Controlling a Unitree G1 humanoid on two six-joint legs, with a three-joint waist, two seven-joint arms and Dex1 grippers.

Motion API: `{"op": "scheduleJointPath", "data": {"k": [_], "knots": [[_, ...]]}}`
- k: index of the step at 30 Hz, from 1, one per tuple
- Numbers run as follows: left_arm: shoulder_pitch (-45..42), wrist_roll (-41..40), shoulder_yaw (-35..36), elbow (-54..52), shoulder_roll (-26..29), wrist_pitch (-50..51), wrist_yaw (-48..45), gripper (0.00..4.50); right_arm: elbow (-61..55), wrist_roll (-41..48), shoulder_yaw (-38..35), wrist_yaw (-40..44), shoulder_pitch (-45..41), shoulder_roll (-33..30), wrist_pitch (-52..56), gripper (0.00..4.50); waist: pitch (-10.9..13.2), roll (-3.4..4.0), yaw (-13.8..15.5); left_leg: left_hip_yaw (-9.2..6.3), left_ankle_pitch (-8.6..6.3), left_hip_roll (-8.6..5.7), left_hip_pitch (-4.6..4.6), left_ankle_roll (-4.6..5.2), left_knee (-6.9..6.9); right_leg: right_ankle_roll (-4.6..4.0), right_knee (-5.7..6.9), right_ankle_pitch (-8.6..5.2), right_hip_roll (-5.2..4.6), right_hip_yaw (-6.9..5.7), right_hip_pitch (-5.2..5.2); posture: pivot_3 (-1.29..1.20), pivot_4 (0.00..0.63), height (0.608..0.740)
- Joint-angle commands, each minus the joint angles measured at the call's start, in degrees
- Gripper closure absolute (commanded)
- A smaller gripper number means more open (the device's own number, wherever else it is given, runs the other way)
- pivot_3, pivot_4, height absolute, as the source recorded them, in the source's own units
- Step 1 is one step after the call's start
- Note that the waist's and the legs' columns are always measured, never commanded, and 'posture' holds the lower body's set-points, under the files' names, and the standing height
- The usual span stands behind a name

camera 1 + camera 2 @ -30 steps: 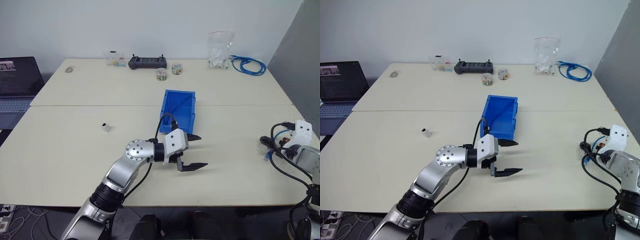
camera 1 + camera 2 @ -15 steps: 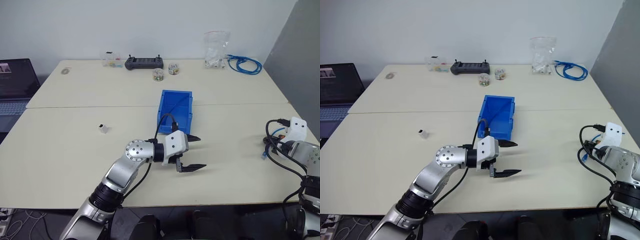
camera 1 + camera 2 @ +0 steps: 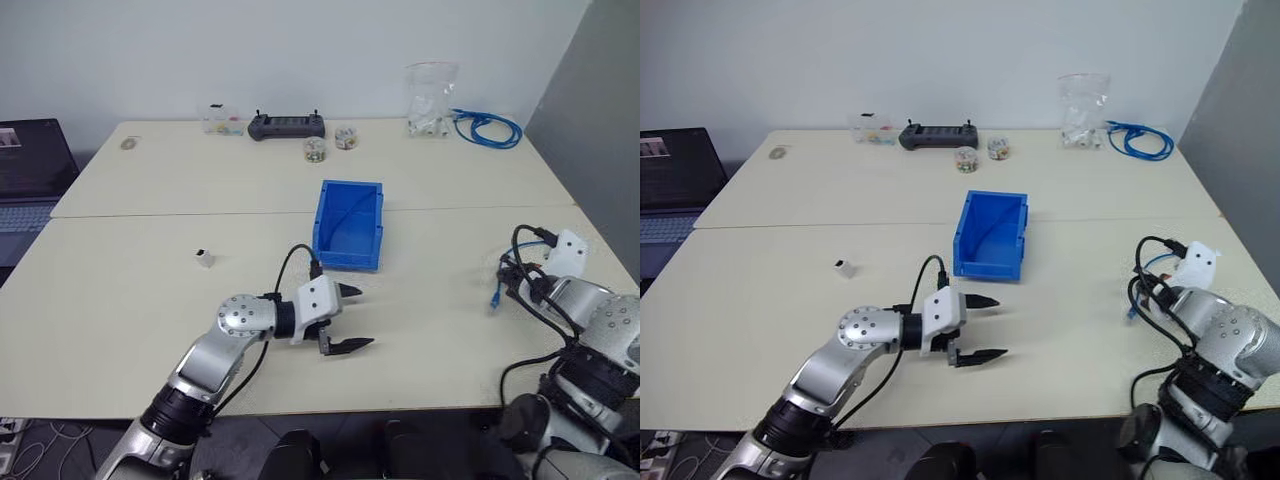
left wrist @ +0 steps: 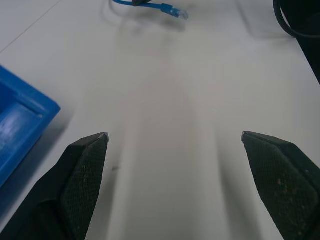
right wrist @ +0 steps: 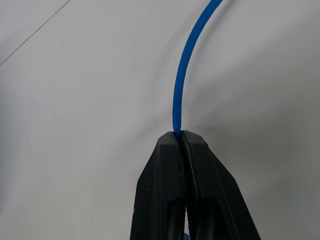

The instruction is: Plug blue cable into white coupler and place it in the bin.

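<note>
Your right gripper [image 5: 182, 137] has swung in from the desk's right edge and pinched shut on the cable [image 5: 186, 75], while the left gripper [image 3: 341, 318], jaws wide and empty, has drawn back from the bin [image 3: 348, 224]. Keep the plug [image 3: 494, 299] hanging free as you carry it toward the coupler [image 3: 205, 258], far off on the left part of the desk; the strand leaves straight from the fingertips.

Readable text: none is showing on anything.
Laptop [image 3: 30, 165] left of the table [image 3: 150, 300]: its screen is displaying marks too small to read.
</note>
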Motion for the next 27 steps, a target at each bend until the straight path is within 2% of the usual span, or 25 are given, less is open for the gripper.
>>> {"op": "scheduleJointPath", "data": {"k": [1,4,7,10,17,19,21,23,24,25,27], "knots": [[0.3,-1.1,1.7,-2.9,0.3,0.2,0.4,0.00,-7.8,-1.1,-3.7,-5.2,-2.8,8.4,0.7,4.47,0.0,0.04,0.0,0.01,0.00,-0.05,0.00,0.00,0.00,0.00,0.01,0.00,-0.01,0.01,-0.01,0.00,0.150,0.740],[0.1,-1.1,1.9,-2.8,0.1,0.3,0.6,0.00,-10.9,-1.7,-6.3,-8.1,-4.4,15.3,0.7,4.47,0.0,0.11,0.1,0.02,0.00,-0.07,-0.02,0.00,0.00,0.00,0.08,0.00,-0.03,0.02,-0.08,0.00,0.150,0.740],[-0.4,-1.2,1.9,-2.8,-0.5,0.5,0.8,0.00,-12.4,-2.7,-7.7,-9.1,-4.9,17.7,0.7,4.47,0.0,0.11,0.2,-0.03,0.00,-0.16,-0.03,0.00,0.00,0.01,0.05,-0.02,-0.06,-0.02,-0.06,0.00,0.150,0.740],[-0.6,-1.2,1.7,-3.0,-0.7,0.5,0.7,0.00,-13.1,-3.0,-8.9,-9.0,-6.1,18.4,0.7,3.93,0.0,0.13,0.0,-0.01,0.00,-0.12,0.00,0.00,-0.02,0.00,0.09,-0.02,-0.07,0.00,-0.06,0.00,0.150,0.740],[-0.5,-1.1,1.4,-3.4,-0.8,0.6,0.4,0.00,-15.1,-3.4,-13.2,-10.1,-10.6,20.8,0.7,2.29,0.1,0.20,-0.5,0.01,0.00,-0.04,0.09,0.00,-0.05,-0.02,0.28,-0.10,-0.02,-0.01,-0.09,0.00,0.150,0.740],[-0.4,-1.0,1.2,-3.4,-0.9,0.6,0.3,0.00,-15.2,-2.7,-12.9,-8.8,-10.7,19.8,0.7,1.66,0.1,0.20,-0.5,0.01,0.00,-0.06,0.08,0.00,-0.05,0.00,0.28,-0.10,-0.02,-0.01,-0.09,0.00,0.150,0.740],[-0.4,-1.0,1.2,-3.5,-1.0,0.5,0.3,0.00,-14.4,-0.2,-7.9,-3.9,-7.5,14.3,0.7,1.22,0.1,0.20,-0.5,0.01,0.00,-0.06,0.08,0.00,-0.05,-0.02,0.27,-0.10,-0.03,0.00,-0.09,0.00,0.150,0.740],[-0.2,-0.9,1.1,-3.5,-1.1,0.4,0.4,0.00,-13.2,3.7,7.5,9.4,2.7,-2.5,-4.3,0.73,0.1,0.24,-0.6,0.01,0.00,-0.06,0.08,0.00,-0.06,-0.01,0.26,-0.10,-0.03,0.00,-0.09,0.00,0.150,0.740],[-0.1,-0.9,1.0,-3.5,-1.1,0.3,0.4,0.00,-13.1,3.7,15.6,16.7,8.5,-11.4,-9.1,0.73,0.1,0.28,-0.7,0.03,0.00,-0.06,0.08,0.00,-0.05,0.02,0.24,-0.12,-0.02,0.01,-0.09,0.00,0.150,0.740],[0.0,-0.9,1.0,-3.4,-1.2,0.3,0.4,0.00,-12.1,5.3,19.5,23.6,13.1,-18.2,-10.8,0.73,0.2,0.40,-0.1,0.04,0.00,-0.08,0.04,0.01,-0.05,0.07,0.19,-0.15,-0.03,0.01,-0.08,0.00,0.150,0.740],[0.1,-0.8,0.9,-3.4,-1.3,0.2,0.3,0.00,-8.3,6.4,22.6,33.3,18.7,-28.3,-16.0,0.73,0.2,0.36,0.0,0.00,-0.02,-0.28,0.02,0.07,-0.02,0.40,-0.04,-0.35,-0.03,-0.14,0.08,0.00,0.150,0.740]]}}
